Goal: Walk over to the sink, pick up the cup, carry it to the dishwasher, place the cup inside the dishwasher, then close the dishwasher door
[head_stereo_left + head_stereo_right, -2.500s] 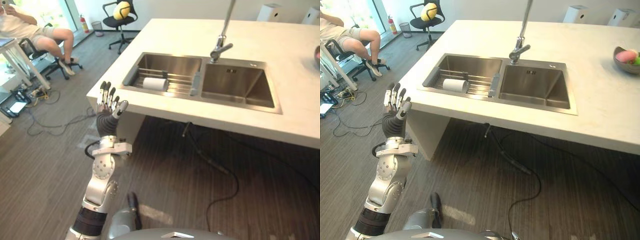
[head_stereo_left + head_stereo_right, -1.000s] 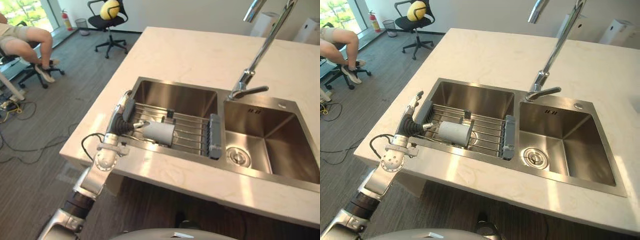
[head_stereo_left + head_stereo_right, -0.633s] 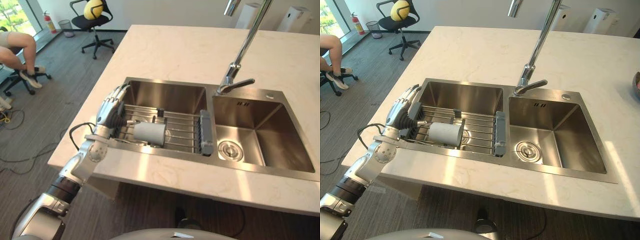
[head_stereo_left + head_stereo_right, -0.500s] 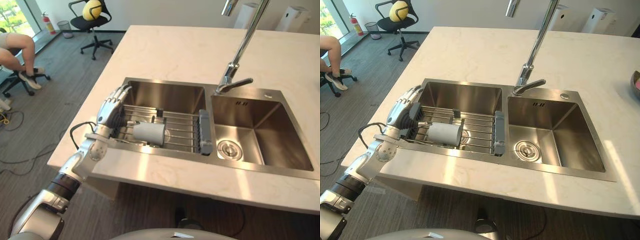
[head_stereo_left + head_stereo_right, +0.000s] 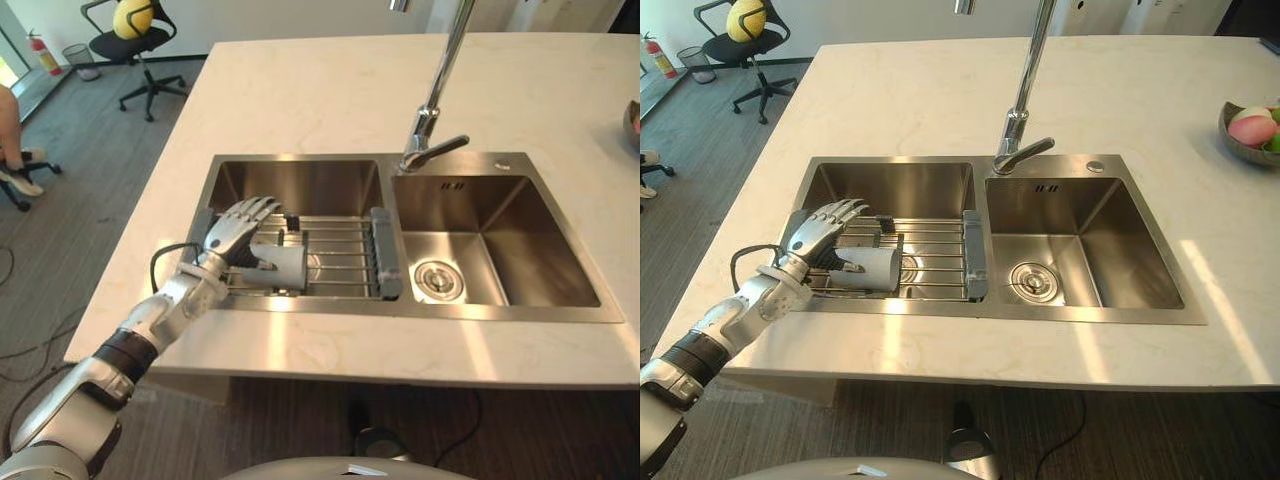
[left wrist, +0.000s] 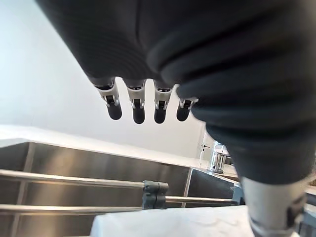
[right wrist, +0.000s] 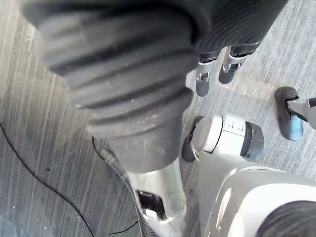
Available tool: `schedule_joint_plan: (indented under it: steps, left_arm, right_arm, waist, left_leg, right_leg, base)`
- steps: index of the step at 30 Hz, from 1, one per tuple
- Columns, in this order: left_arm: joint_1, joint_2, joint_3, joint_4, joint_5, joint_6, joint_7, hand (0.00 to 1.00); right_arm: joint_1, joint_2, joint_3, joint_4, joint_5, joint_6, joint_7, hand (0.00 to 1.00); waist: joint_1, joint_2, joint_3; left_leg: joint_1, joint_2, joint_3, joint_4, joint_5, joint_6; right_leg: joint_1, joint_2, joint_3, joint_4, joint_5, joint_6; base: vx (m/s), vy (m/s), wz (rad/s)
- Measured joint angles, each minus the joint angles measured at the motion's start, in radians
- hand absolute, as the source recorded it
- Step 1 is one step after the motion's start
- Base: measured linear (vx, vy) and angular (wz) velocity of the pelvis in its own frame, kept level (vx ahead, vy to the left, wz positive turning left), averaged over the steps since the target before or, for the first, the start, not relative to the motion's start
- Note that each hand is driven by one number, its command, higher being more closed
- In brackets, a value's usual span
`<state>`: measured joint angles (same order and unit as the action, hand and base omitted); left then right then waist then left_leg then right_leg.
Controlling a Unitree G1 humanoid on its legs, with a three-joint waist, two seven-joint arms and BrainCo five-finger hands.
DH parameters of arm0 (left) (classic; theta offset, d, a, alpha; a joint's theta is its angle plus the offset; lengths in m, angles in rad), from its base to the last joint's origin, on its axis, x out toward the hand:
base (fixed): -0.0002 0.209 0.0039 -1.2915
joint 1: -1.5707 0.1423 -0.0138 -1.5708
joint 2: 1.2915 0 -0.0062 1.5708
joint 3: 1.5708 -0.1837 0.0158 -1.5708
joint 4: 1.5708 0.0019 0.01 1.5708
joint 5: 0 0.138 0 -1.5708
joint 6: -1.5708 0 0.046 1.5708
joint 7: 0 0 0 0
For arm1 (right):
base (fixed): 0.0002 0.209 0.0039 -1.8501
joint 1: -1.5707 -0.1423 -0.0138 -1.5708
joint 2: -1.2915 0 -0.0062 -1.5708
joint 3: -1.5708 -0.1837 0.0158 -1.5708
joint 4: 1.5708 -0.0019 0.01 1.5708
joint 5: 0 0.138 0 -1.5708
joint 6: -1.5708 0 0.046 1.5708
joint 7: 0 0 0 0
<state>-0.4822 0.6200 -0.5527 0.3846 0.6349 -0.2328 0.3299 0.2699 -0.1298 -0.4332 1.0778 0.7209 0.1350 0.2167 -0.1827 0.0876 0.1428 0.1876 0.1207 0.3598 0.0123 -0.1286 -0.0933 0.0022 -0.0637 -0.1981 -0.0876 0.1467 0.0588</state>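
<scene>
Left hand, fingers spread wide, hovers over the left end of the cup, which lies sideways on the drying rack in the left sink basin.

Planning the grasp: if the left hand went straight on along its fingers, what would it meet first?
Likely not the cup: the left hand, fingers straight, points over it. The drying rack's dark clip or the basin's far wall comes first; depth is unclear.
</scene>
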Motion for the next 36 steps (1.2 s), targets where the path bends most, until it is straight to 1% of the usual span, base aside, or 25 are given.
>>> schedule_joint_plan:
  steps: [2,3,4,5,6,8,9,10,12,13,16,17,18,22,25,28,29,34,36]
  left_arm:
    - [0.000,0.001,-0.003,0.021,0.004,-0.020,-0.004,0.00]
    - [0.000,0.001,-0.007,0.024,0.008,-0.023,-0.008,0.00]
    - [0.000,0.004,-0.024,0.025,0.009,-0.032,-0.026,0.00]
    - [0.000,0.011,-0.065,0.026,0.008,-0.046,-0.064,0.00]
    - [0.000,0.011,-0.083,0.027,0.008,-0.051,-0.085,0.00]
    - [-0.006,0.002,-0.098,0.027,-0.002,-0.049,-0.123,0.00]
    - [-0.024,0.005,-0.110,0.027,-0.002,-0.046,-0.167,0.00]
    - [-0.040,0.006,-0.122,0.027,-0.004,-0.037,-0.211,0.00]
    - [-0.056,0.007,-0.137,0.027,-0.007,-0.017,-0.261,0.00]
    - [-0.061,0.008,-0.149,0.027,-0.014,-0.003,-0.277,0.00]
    - [-0.062,0.008,-0.160,0.026,-0.014,0.021,-0.269,0.00]
    - [-0.062,0.008,-0.160,0.026,-0.013,0.022,-0.268,0.00]
    - [-0.061,0.010,-0.162,0.027,-0.011,0.035,-0.255,0.00]
    - [-0.050,0.010,-0.162,0.028,0.009,0.039,-0.203,0.00]
    - [-0.050,0.007,-0.161,0.036,0.037,0.055,-0.209,0.00]
    - [-0.053,0.001,-0.152,0.049,0.037,0.060,-0.254,0.00]
    - [-0.054,-0.006,-0.148,0.055,0.036,0.058,-0.272,1.00]
    - [-0.074,-0.019,-0.149,0.064,0.035,0.062,-0.338,1.00]
    - [-0.090,-0.022,-0.159,0.075,0.038,0.062,-0.345,1.00]
  right_arm:
    - [0.000,-0.005,0.000,0.000,0.004,0.011,0.000,0.00]
    - [0.000,-0.007,0.000,0.000,0.015,0.018,0.000,0.00]
    - [0.000,-0.011,0.000,0.000,0.031,0.027,-0.001,0.00]
    - [-0.001,-0.018,0.000,0.000,0.040,0.037,-0.001,0.00]
    - [-0.001,-0.022,0.000,0.000,0.040,0.040,-0.001,0.00]
    - [-0.001,-0.029,0.003,0.000,0.042,0.046,-0.001,0.00]
    - [-0.001,-0.033,0.010,-0.001,0.053,0.047,-0.003,0.00]
    - [-0.002,-0.041,0.026,-0.001,0.065,0.048,-0.005,0.00]
    - [-0.003,-0.049,0.039,-0.002,0.077,0.049,-0.009,0.00]
    - [-0.004,-0.053,0.047,-0.003,0.082,0.058,-0.013,0.00]
    - [-0.006,-0.058,0.071,-0.002,0.112,0.076,-0.028,0.00]
    - [-0.006,-0.058,0.072,-0.002,0.115,0.077,-0.028,0.00]
    - [-0.006,-0.059,0.076,-0.002,0.118,0.082,-0.028,0.00]
    - [-0.006,-0.071,0.077,-0.002,0.118,0.086,-0.024,0.00]
    - [-0.006,-0.080,0.076,-0.002,0.118,0.086,-0.024,0.00]
    - [-0.008,-0.082,0.077,-0.002,0.119,0.086,-0.024,0.00]
    - [-0.008,-0.082,0.077,-0.002,0.119,0.086,-0.024,0.00]
    - [-0.009,-0.082,0.100,-0.002,0.119,0.086,-0.030,0.00]
    - [-0.009,-0.083,0.111,-0.002,0.119,0.086,-0.033,0.00]
  waist:
    - [0.001,0.002,0.001]
    - [0.002,0.003,0.002]
    - [0.003,0.005,0.003]
    - [0.002,0.010,0.006]
    - [0.001,0.013,0.007]
    - [-0.001,0.015,0.007]
    - [-0.005,0.016,0.007]
    - [-0.007,0.018,0.008]
    - [-0.014,0.024,0.012]
    - [-0.017,0.028,0.014]
    - [-0.023,0.035,0.019]
    - [-0.023,0.035,0.019]
    - [-0.023,0.038,0.021]
    - [-0.023,0.039,0.022]
    - [-0.025,0.039,0.022]
    - [-0.031,0.040,0.022]
    - [-0.031,0.040,0.021]
    - [-0.033,0.040,0.022]
    - [-0.036,0.042,0.022]
  left_leg:
    - [0.000,0.000,0.000,0.001,0.000,0.000]
    - [-0.001,0.000,0.000,0.002,0.000,0.000]
    - [-0.001,0.000,0.000,0.002,0.000,0.000]
    - [-0.001,0.000,0.000,0.002,0.000,0.000]
    - [-0.002,0.000,0.001,0.001,0.000,-0.001]
    - [-0.004,0.000,0.001,0.001,0.000,-0.001]
    - [-0.005,0.001,0.001,0.001,0.000,-0.001]
    - [-0.004,0.001,0.002,0.001,-0.001,-0.002]
    - [-0.002,0.001,0.006,0.000,-0.003,-0.003]
    - [0.000,0.001,0.009,-0.001,-0.004,-0.004]
    - [0.001,0.001,0.010,-0.001,-0.004,-0.004]
    - [0.001,0.001,0.010,-0.001,-0.004,-0.004]
    - [0.001,0.001,0.010,-0.001,-0.004,-0.004]
    - [0.000,0.001,0.008,0.001,-0.004,-0.004]
    - [-0.002,0.001,0.008,0.001,-0.004,-0.004]
    - [-0.001,0.002,0.009,0.000,-0.005,-0.005]
    - [-0.001,0.002,0.010,0.000,-0.006,-0.006]
    - [0.005,0.002,0.024,0.000,-0.009,-0.009]
    - [0.005,0.002,0.025,0.000,-0.009,-0.009]
  right_leg:
    - [0.001,-0.001,0.000,0.000,0.001,0.000]
    - [0.001,-0.001,0.000,0.000,0.001,0.000]
    - [0.000,-0.001,0.000,0.000,0.002,0.000]
    - [0.000,-0.001,0.000,0.000,0.001,0.000]
    - [0.000,-0.002,0.000,0.000,0.001,0.000]
    - [-0.003,-0.001,0.000,0.000,0.001,0.000]
    - [-0.004,0.000,0.000,0.000,0.001,0.000]
    - [-0.004,0.001,0.000,-0.001,0.001,0.000]
    - [-0.004,0.001,0.005,-0.001,0.001,0.001]
    - [-0.004,0.002,0.008,-0.001,0.001,0.001]
    - [-0.004,0.002,0.008,-0.001,0.001,0.001]
    - [-0.004,0.002,0.008,-0.001,0.001,0.001]
    - [-0.004,0.002,0.007,-0.001,0.001,0.001]
    - [-0.003,0.001,0.006,-0.001,0.001,0.001]
    - [-0.004,0.001,0.006,-0.001,0.001,0.001]
    - [-0.004,0.002,0.006,-0.001,0.000,0.002]
    - [-0.004,0.002,0.007,-0.001,0.000,0.002]
    - [-0.004,0.004,0.018,-0.001,0.000,0.002]
    - [-0.004,0.004,0.020,-0.001,0.000,0.002]
  base:
    - [-0.06,-0.013,0.01]
    - [-0.06,-0.014,0.01]
    - [-0.05,-0.015,0.01]
    - [-0.06,-0.017,0.00]
    - [-0.05,-0.013,-0.01]
    - [0.00,0.000,0.00]
    - [0.00,0.000,0.00]
    - [0.00,0.000,0.00]
    - [-0.01,-0.005,-0.06]
    - [-0.01,-0.003,-0.07]
    - [0.00,-0.002,-0.01]
    - [-0.04,-0.012,0.01]
    - [-0.05,-0.013,0.01]
    - [-0.01,-0.003,0.00]
    - [0.00,0.000,0.00]
    - [0.00,0.000,0.00]
    - [0.00,0.000,0.00]
    - [-0.01,-0.003,-0.05]
    - [-0.04,-0.010,-0.04]
